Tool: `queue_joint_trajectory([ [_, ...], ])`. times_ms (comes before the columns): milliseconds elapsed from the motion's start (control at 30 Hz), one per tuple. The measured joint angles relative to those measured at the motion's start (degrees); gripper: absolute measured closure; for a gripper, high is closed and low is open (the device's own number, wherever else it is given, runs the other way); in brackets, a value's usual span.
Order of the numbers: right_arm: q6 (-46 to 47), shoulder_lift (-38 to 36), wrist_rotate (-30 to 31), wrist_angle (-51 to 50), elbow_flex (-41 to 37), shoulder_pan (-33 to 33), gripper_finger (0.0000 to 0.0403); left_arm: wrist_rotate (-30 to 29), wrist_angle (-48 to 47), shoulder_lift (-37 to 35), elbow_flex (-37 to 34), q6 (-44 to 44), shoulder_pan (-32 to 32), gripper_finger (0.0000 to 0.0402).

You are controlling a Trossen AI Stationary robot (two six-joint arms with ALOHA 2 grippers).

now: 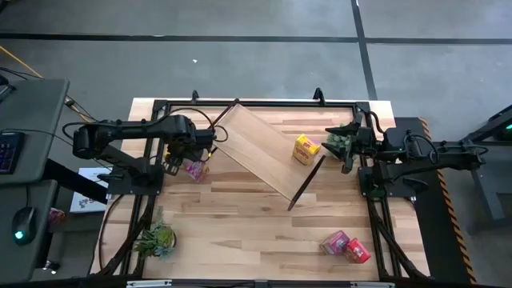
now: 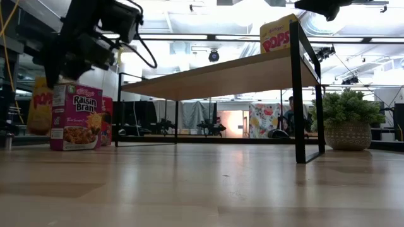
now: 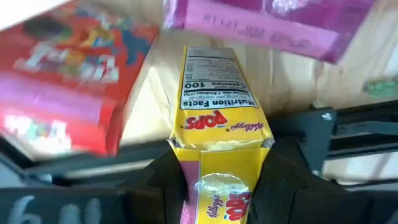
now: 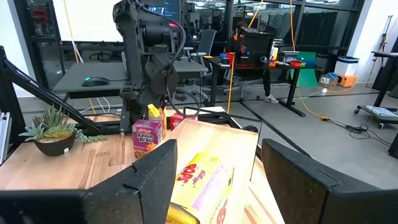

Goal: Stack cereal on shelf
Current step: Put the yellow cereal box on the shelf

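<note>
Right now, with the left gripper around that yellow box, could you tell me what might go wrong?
The left gripper brackets the yellow Pops box only at its end, so it may swing or slip when lifted. The red box and the Raisin Bran box stand close by and could be knocked over. The shelf lies askew, which complicates placement.

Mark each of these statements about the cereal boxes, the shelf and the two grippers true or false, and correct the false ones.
1. A yellow Pops box sits on the shelf. True.
2. The left gripper has its fingers around a yellow Pops box. True.
3. The right gripper is shut on a box. False: its fingers stand open, holding nothing.
4. The Raisin Bran box lies flat. False: it stands upright on the table.
</note>
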Motion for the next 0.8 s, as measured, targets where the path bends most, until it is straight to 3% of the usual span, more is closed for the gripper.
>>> queue_joint_trajectory([
  [433, 0.0, 0.0, 0.0, 0.0, 0.0, 0.0, 0.0176, 0.7, -2.2, -0.5, 20.5, -10.7, -0.9, 0.0263],
  [800, -0.1, 0.0, 0.0, 0.0, 0.0, 0.0, 0.0176, 0.2, -0.5, -0.2, 36.3, -11.9, -4.1, 0.0263],
])
